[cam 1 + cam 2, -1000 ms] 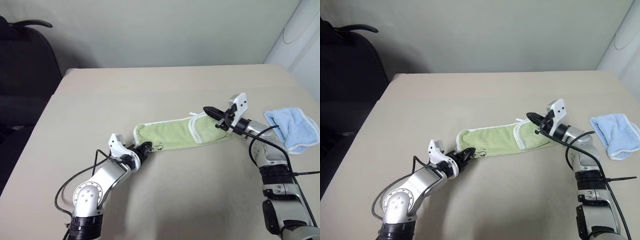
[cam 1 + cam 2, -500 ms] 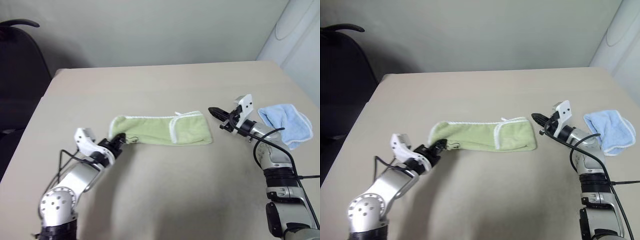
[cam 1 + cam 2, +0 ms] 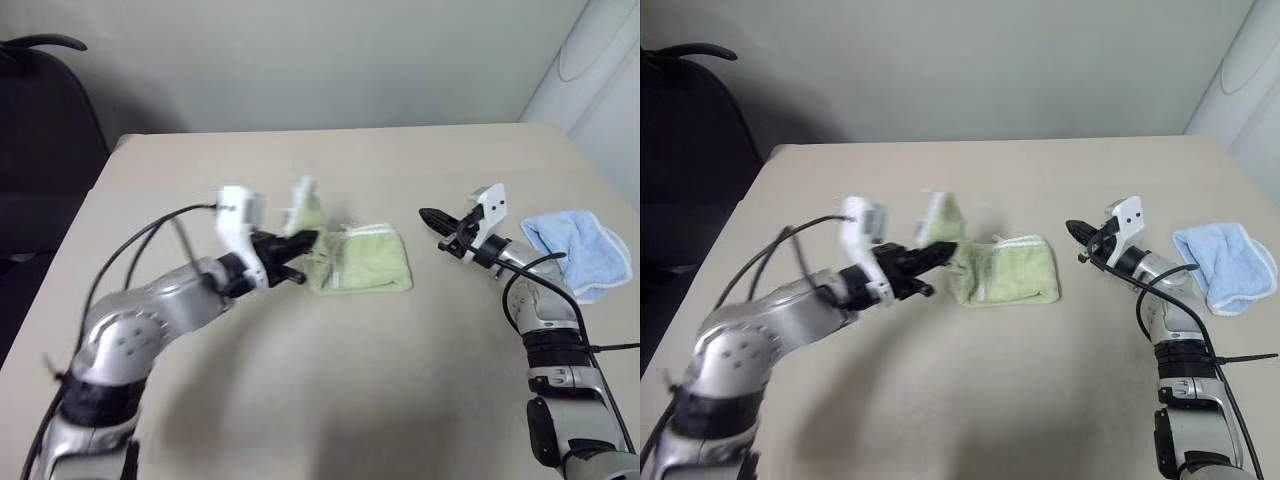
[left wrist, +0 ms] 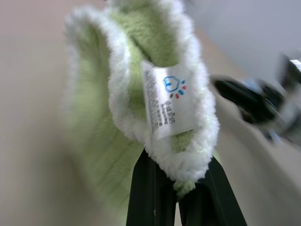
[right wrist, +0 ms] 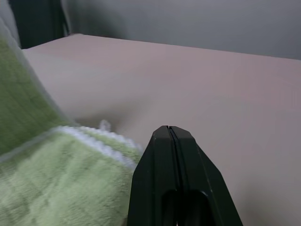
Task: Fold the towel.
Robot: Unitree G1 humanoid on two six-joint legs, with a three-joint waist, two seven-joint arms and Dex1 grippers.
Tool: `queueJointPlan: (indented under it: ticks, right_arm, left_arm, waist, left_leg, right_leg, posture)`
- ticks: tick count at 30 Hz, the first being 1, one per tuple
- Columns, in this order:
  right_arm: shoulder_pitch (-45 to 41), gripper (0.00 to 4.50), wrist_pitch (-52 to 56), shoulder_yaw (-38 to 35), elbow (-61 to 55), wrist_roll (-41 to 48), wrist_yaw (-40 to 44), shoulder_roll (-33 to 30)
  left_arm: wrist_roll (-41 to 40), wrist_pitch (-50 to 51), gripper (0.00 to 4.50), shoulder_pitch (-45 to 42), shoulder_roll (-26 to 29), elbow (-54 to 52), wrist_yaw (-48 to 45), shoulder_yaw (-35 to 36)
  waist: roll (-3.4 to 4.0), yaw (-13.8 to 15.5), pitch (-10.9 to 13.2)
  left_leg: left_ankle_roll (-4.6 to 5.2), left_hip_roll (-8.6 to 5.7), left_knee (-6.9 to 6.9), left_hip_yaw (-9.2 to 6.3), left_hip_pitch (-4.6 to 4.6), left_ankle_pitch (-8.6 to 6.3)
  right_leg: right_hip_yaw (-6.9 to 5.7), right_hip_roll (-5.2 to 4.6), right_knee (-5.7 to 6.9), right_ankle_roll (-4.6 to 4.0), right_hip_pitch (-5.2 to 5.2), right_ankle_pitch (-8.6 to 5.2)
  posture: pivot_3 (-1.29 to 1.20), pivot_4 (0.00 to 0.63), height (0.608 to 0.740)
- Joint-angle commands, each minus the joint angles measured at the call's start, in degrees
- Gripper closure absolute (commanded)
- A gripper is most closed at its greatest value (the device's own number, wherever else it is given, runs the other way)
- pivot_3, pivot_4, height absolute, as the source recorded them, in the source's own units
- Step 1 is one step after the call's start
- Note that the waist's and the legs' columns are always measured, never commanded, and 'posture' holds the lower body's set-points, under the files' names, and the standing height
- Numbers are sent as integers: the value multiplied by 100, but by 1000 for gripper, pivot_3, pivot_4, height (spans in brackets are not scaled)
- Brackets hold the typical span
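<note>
The two black fingers of the left gripper (image 4: 176, 188) are pressed together on one end of the light green terry cloth towel with white stitched edging (image 3: 368, 262). In the left wrist view, the white hem and a small white care label with printed marks (image 4: 168, 104) stand just above the fingertips, so the grip is on the edge of the cloth. This end is raised off the beige desk (image 3: 330, 400) and is still to the left of the other half of the towel, which lies flat near the middle of the desk.

The right gripper (image 3: 432, 218) has its fingers shut with nothing between them; the right wrist view shows the two black tips meeting in a thin line. It hovers just beside the far end of the towel, apart from it and not pressing on it.

Judging from this, the task is about halfway. The towel already looks narrow, as if one lengthwise fold is made, and the second fold, end over end, is now under way. What is left: to lay the lifted end down on the flat half, line up the white edges, let go, and perhaps smooth the cloth.

A small light blue cloth (image 3: 580, 250) lies crumpled near the right side of the desk, well apart from the towel.
</note>
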Motion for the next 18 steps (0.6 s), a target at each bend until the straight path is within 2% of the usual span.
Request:
queueJointPlan:
  ticks: [1, 6, 9, 12, 18]
  right_arm:
    - [-27, 4500, -161, -266, -122, 14, -260, -16]
    - [228, 4500, -109, -442, -416, 90, -495, -32]
    - [448, 4500, -24, -524, -707, 134, -593, -62]
    - [639, 4500, 72, -627, -913, 169, -677, -109]
    - [665, 4500, 149, -635, -973, 187, -694, -160]
  left_arm:
    - [703, 268, 4487, -737, -498, 477, -566, -724]
    - [2062, 469, 4487, -1551, -1195, 1460, -1180, -1822]
    - [2596, 394, 4487, -1661, -1512, 1860, -1487, -2005]
    - [2790, 450, 3802, -1606, -1781, 1969, -1665, -1853]
    - [2831, 560, 1682, -1371, -2191, 1864, -1737, -1263]
  waist:
    - [0, -1, 0]
    - [-2, -4, 2]
    - [-2, -19, 2]
    - [-4, -22, 3]
    - [-4, -19, 3]
  left_leg:
    - [-1, 0, 1, -1, -4, 1]
    - [0, 4, 12, -1, -21, 1]
    - [1, 5, 14, 0, -23, 1]
    - [1, 6, 19, 0, -32, 1]
    - [3, 6, 22, 1, -31, 2]
  right_leg:
    - [0, 0, -1, 2, -4, 1]
    - [0, -3, -2, 11, -15, 6]
    - [4, -3, -3, 16, -19, 7]
    - [4, -2, -2, 22, -25, 5]
    - [7, -2, -2, 30, -24, 2]
  posture:
    - [0, 150, 740]
    - [0, 150, 740]
    - [0, 150, 740]
    - [0, 150, 740]
    - [0, 150, 740]
